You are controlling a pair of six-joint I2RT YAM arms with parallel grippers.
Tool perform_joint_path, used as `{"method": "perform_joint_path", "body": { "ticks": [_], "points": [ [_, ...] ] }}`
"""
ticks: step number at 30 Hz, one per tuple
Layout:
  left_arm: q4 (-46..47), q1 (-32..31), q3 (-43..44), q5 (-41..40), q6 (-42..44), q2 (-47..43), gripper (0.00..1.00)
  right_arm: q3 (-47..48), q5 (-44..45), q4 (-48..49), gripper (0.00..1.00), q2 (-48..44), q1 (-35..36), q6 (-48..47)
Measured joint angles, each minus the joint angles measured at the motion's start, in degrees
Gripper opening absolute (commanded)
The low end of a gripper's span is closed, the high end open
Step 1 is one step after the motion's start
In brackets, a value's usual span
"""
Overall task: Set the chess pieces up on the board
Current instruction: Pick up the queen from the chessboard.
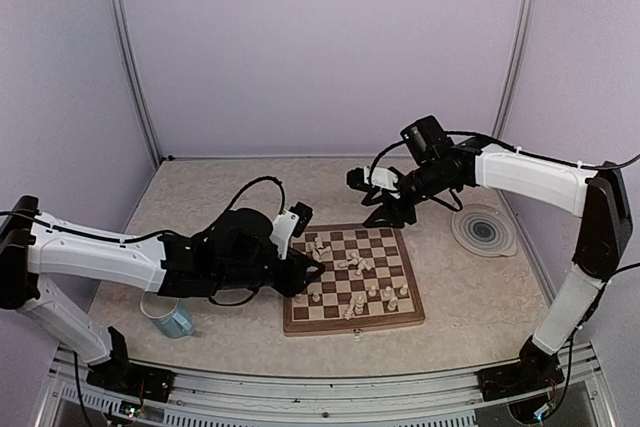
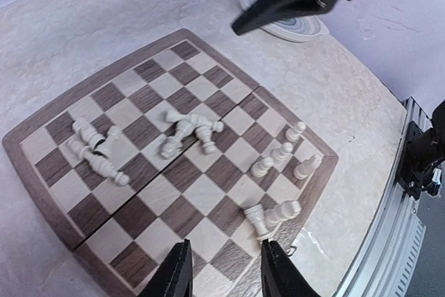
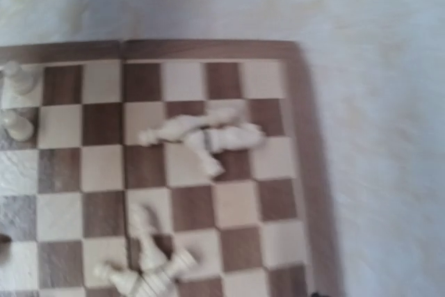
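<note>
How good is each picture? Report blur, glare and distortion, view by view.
Top external: even, soft light, no glare, reasonably sharp; the wide lens slants the frame posts. Left wrist: the board is sharp but skewed, running diagonally across the picture. Right wrist: soft all over, the chess pieces smeared and washed out against the cream squares.

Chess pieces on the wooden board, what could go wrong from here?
Some of the small cream chess pieces lie toppled in touching heaps, so pinching one may drag or roll its neighbours. The left gripper hovers open by a heap near the edge of the brown-and-cream checked wooden board; a nudge could push pieces off.
</note>
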Motion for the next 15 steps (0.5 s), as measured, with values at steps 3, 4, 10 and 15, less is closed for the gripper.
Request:
{"method": "perform_joint_path", "body": {
  "ticks": [3,4,10,15],
  "points": [
    [0.52,-5.11,3.02,-5.27,0.26,3.32,0.40,-3.17,-0.11,2.93,0.53,-3.56,-1.46,1.31],
    [0.66,-6.49,4.42,-7.08,0.33,5.33,0.41,-3.87,-0.07,3.50,0.54,-3.96,-1.70,1.66],
    [0.13,-12.57,9.03,-13.53,0.13,15.65,0.42,-5.51,-0.04,5.57,0.54,-3.98,-3.15,3.06],
    [-0.85,-13.38,10.29,-14.69,-0.52,19.65,0.43,-6.56,-0.02,6.60,0.54,-3.98,-3.87,3.21]
  ]
}}
